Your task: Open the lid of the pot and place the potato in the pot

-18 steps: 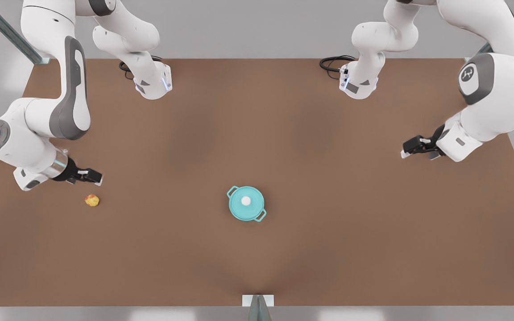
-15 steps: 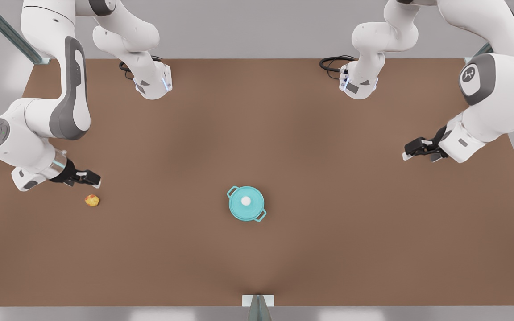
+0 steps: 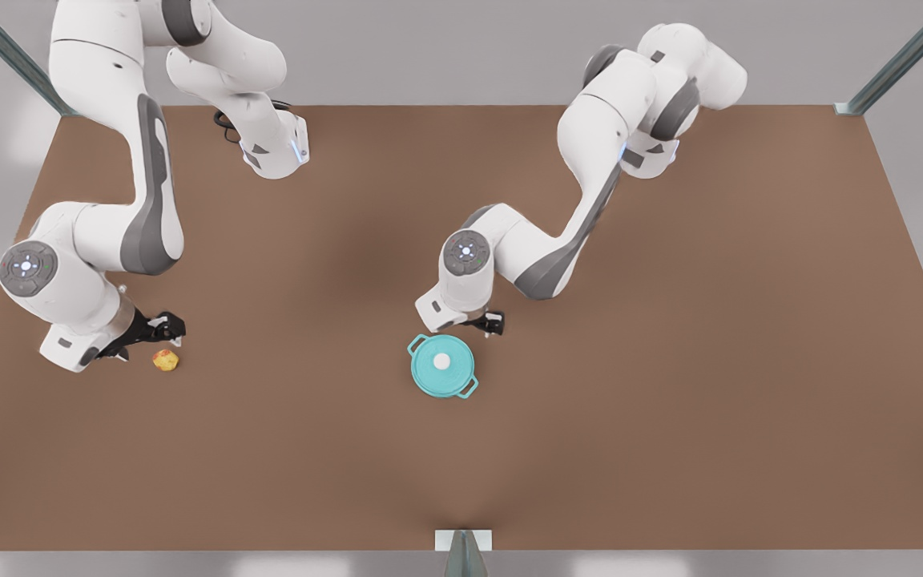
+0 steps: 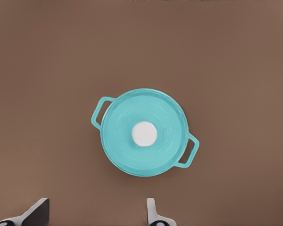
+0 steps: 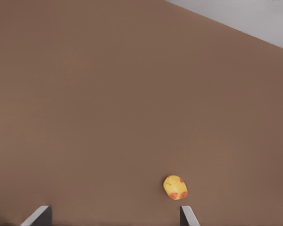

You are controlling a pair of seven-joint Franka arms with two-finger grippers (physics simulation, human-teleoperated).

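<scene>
Left hand (image 3: 487, 324) now beside pot (image 3: 443, 366).

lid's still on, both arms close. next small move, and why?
Probably lower the left end effector onto the white knob of the lid: fingers open, hovering just beside the closed pot. The right end effector waits, open, next to the potato, which can't go in yet.

pot lid (image 3: 442, 365): bare tabletop (image 3: 670, 401) all round, left tool (image 3: 487, 323) just beside.
potato (image 3: 165, 360): open, right tool (image 3: 159, 328) near.
</scene>
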